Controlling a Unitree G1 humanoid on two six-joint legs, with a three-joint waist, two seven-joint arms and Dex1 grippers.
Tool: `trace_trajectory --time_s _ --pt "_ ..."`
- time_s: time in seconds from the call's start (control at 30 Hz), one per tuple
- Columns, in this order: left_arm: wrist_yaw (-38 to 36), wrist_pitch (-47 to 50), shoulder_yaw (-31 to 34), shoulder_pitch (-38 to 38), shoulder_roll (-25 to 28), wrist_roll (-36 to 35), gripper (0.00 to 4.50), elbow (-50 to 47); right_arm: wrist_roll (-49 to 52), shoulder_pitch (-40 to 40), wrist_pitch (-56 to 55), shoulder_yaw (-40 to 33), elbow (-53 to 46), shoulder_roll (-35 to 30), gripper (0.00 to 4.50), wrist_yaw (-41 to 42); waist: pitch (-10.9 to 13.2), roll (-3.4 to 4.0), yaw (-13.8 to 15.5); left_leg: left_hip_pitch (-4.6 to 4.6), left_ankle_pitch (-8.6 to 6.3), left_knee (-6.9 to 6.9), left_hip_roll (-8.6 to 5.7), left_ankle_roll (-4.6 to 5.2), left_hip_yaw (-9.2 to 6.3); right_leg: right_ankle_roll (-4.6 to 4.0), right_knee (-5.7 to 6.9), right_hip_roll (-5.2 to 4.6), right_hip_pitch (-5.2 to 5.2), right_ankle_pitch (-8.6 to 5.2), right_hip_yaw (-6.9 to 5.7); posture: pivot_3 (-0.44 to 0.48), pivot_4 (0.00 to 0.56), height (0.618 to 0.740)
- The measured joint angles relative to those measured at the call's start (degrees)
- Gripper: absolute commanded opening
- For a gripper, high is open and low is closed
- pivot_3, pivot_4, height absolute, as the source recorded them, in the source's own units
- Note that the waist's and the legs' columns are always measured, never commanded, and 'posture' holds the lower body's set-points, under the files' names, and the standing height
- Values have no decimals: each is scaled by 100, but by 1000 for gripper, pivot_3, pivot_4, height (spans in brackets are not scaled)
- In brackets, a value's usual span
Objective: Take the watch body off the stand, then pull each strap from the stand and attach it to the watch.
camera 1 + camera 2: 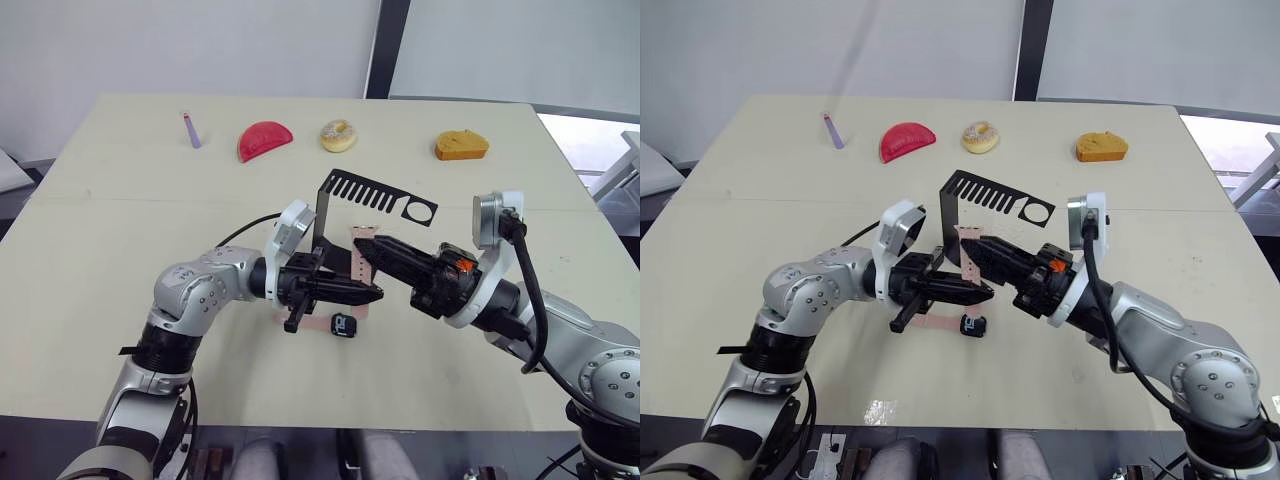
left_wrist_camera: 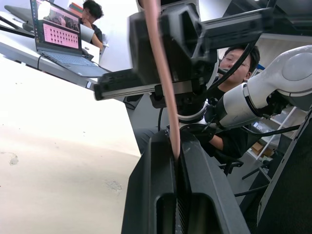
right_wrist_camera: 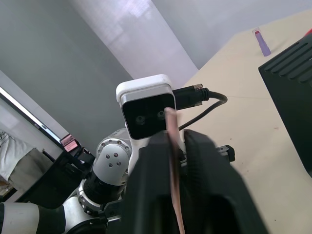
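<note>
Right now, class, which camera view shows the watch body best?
The left eye view: the watch body lies face-up on the table, below the left gripper. The right eye view shows it too, partly hidden by a strap.

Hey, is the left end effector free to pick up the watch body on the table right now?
No: the left end effector is shut on a strap, though the watch body lies just below it.

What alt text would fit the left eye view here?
Both grippers meet over a beige table, pinching one pink strap between them beside the black stand. The watch body lies below them.
</note>
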Motion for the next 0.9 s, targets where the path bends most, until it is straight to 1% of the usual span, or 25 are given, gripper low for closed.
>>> trace_trajectory --time_s 0.8,0.83,0.87,0.9 --pt "0 0 16 -10 -40 0 0 25 -1 0 -28 0 -65 0 53 1 0 0 0 -1 0 0 0 0 -1 0 0 0 0 0 -1 0 150 737" --pt "-11 0 16 -10 -27 0 307 25 -1 0 -28 0 -65 -2 17 1 0 0 -1 -1 0 0 0 0 -1 0 0 0 0 0 -1 0 150 737" --pt "-20 0 16 -10 -14 1 493 25 -1 0 -28 0 -65 -4 0 2 0 0 -1 -1 0 0 0 0 -1 0 0 0 0 0 -1 0 150 737" --pt "-60 -10 -2 -9 22 25 813 22 -1 -1 -28 0 -65 -12 0 5 0 0 -2 -1 0 0 0 0 -1 0 0 0 0 0 0 0 150 737"
